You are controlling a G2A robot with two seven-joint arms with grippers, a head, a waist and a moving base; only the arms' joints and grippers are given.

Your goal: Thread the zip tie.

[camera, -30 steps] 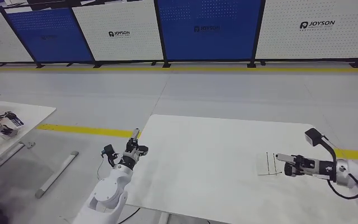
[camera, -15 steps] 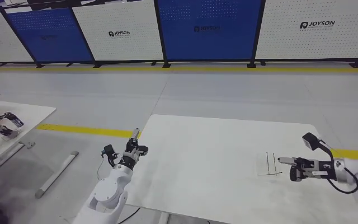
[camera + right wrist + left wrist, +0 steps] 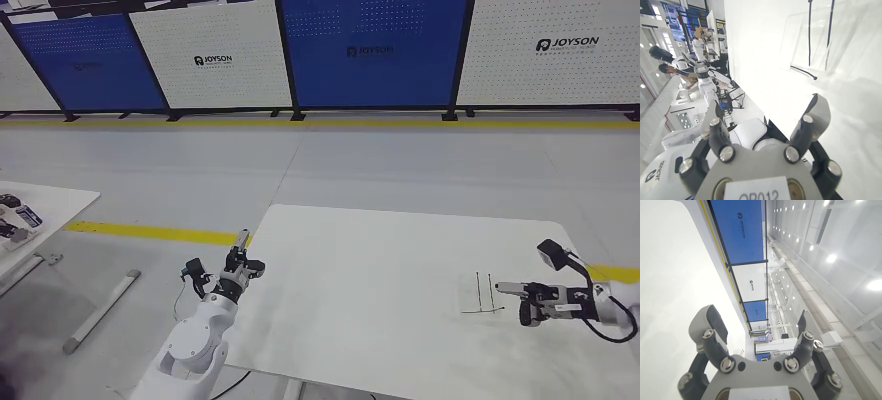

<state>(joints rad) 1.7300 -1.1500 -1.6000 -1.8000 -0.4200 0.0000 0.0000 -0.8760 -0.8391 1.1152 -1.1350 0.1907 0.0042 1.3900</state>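
1. The right gripper [image 3: 763,102] stood over the right part of the table [image 3: 380,290], just short of the ties. Its fingers were spread wide with nothing between them.
2. The left gripper [image 3: 758,310] was likewise wide and empty. It sat at the table's left edge, angled up off the surface and well apart from the work.
3. Three black ties lay flat. The nearest zip tie [image 3: 803,72] lay crosswise along the near edge of a clear sheet [image 3: 797,41], its head at the end closest to the right gripper. Two further zip ties [image 3: 809,34] lay side by side on that sheet.
4. Judgement: no tie was threaded or lifted, so the step in hand appeared to be the first pickup, most likely of the nearest zip tie.
5. Recommendation: the strap is thin and lies flush.
   - Straddle the strap across its width, close behind the head.
   - Bring the fingers down until the pads meet the table before closing.
   - Leave the tail free for the left gripper.
6. Risk noted: the clear sheet looked light. A finger catching its edge would likely shift it and scatter the two further zip ties.
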